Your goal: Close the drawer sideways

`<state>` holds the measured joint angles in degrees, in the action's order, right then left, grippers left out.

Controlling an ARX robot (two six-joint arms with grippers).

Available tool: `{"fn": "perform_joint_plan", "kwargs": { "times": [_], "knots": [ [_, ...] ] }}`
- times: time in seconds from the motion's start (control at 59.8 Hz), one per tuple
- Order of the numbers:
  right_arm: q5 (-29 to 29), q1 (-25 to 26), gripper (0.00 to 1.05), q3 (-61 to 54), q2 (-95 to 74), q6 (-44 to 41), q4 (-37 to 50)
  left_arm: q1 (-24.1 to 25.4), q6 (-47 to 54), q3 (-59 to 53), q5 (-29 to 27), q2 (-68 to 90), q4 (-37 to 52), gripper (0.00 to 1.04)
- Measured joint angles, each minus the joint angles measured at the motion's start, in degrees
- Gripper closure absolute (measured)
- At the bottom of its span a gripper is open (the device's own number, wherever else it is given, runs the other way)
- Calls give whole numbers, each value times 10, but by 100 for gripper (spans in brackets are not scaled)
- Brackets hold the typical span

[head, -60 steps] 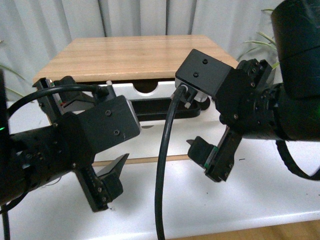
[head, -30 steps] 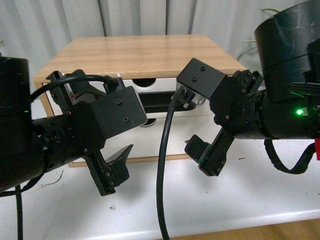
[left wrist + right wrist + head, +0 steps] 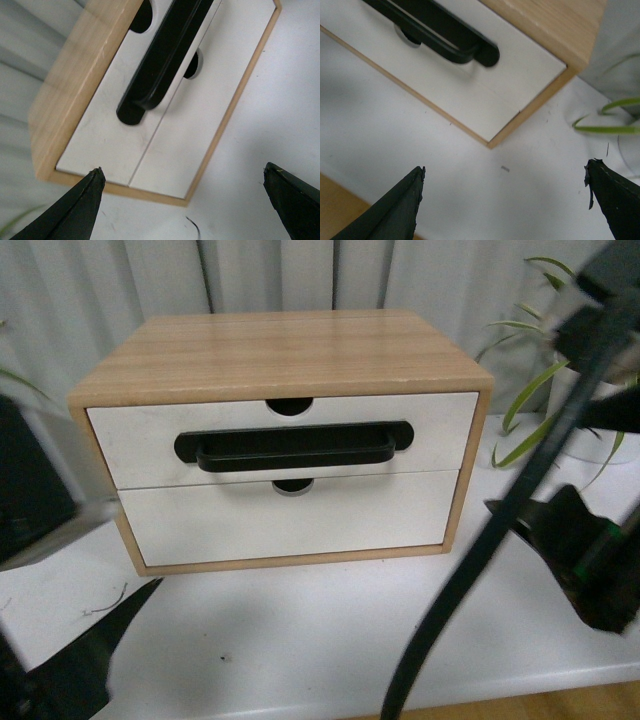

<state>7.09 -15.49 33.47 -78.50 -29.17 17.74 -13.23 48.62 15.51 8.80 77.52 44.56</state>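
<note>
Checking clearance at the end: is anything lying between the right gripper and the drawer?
No. In the right wrist view only bare white tabletop stretches between the open right gripper and the drawer.

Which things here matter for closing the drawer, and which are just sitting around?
Job: drawer, its handle, cabinet.
Lying about: lower drawer, plant, table.
</note>
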Motion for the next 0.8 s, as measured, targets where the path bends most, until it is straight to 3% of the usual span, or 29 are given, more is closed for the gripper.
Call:
{"fn": "perform_joint_plan", "kwargs": {
  "times": [0.117, 0.285, 0.469, 0.586, 0.77, 0.803],
  "knots": [
    [-23, 10, 7, -64, 96, 39, -20, 18, -53, -43, 2, -111, -59, 7],
    [-90, 3, 7, -138, 281, 78, -79, 53, -160, -83, 9, -325, -212, 7],
    [-149, -19, 7, -169, 441, 146, -163, 130, -301, -98, 24, -503, -329, 7],
    [-167, -17, 7, -179, 494, 200, -174, 180, -377, -112, 28, -532, -343, 7],
    [-169, -17, 7, -179, 490, 235, -176, 176, -414, -112, 33, -530, -340, 7],
    [-189, -20, 10, -195, 491, 244, -117, 161, -428, -132, -7, -527, -271, 12]
  ]
}}
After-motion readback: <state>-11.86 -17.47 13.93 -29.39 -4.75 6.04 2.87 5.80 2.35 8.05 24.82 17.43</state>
